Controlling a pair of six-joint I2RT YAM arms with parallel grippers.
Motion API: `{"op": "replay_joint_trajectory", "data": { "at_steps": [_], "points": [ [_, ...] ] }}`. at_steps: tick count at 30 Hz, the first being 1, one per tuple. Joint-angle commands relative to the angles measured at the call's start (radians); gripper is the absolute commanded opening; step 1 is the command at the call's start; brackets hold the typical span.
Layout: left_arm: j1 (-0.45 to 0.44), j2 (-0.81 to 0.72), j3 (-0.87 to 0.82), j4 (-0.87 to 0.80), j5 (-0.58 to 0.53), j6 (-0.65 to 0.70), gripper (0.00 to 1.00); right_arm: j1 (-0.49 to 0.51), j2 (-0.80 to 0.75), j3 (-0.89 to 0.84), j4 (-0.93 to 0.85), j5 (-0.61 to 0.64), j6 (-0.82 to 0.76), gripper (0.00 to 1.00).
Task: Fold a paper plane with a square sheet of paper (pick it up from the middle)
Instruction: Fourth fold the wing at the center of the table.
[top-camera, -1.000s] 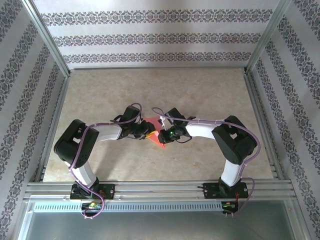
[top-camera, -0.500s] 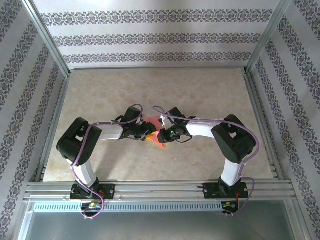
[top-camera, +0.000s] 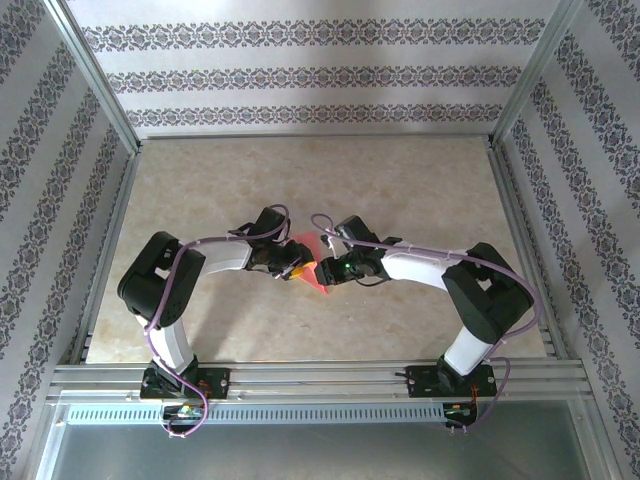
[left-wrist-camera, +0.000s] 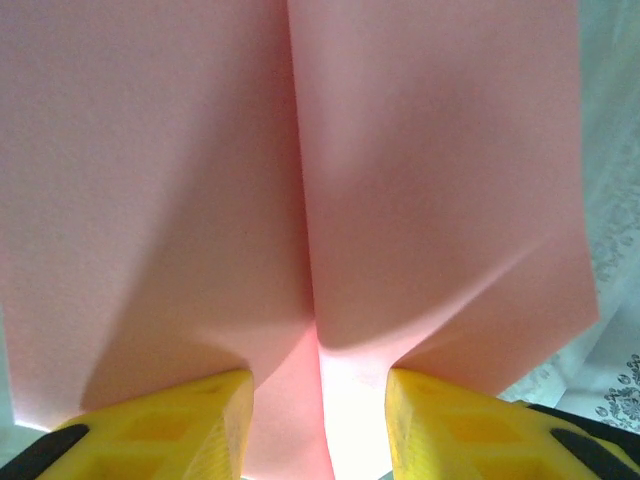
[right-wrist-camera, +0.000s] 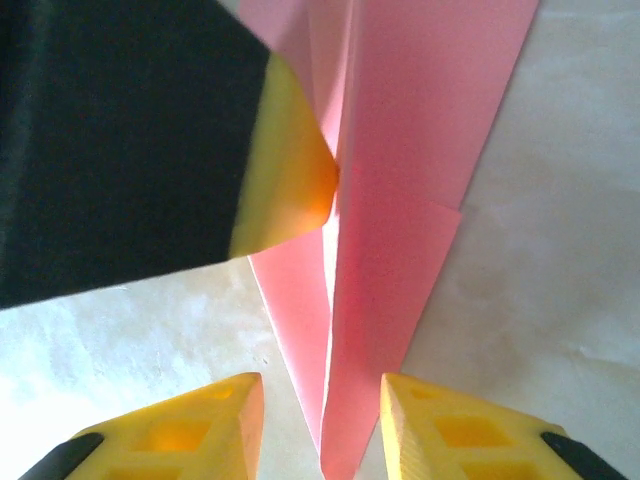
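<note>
The paper plane (left-wrist-camera: 430, 170) is thin matt pink paper, faintly grained and sharply creased. The fingers (left-wrist-camera: 170, 425) at the bottom of the left wrist view are smooth yellow plastic with a soft sheen. In the top view, the table (top-camera: 400, 185) looks like polished beige marble, the bottom rails (top-camera: 320, 375) like brushed metal, and the arm shells (top-camera: 220, 260) like glossy white plastic.

On the beige counter (top-camera: 400, 190), the left gripper (top-camera: 291, 268) and the right gripper (top-camera: 327, 271) face each other from either side, with the pink-red paper plane (top-camera: 315, 281) between them, near the counter's middle.
</note>
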Motion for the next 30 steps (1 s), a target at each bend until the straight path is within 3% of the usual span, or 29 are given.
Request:
{"op": "replay_joint_trajectory", "data": {
  "at_steps": [1,13,30],
  "points": [
    [-0.009,0.059,-0.011,-0.156,-0.084,-0.005,0.42,0.036,-0.017,-0.016,0.002,0.114,0.011,0.38],
    [-0.01,0.088,0.017,-0.223,-0.11,-0.008,0.43,0.069,0.045,0.01,-0.012,0.17,-0.006,0.31],
    [-0.01,0.121,0.039,-0.287,-0.131,-0.012,0.43,0.051,0.07,0.0,0.011,0.109,-0.023,0.19]
  ]
}}
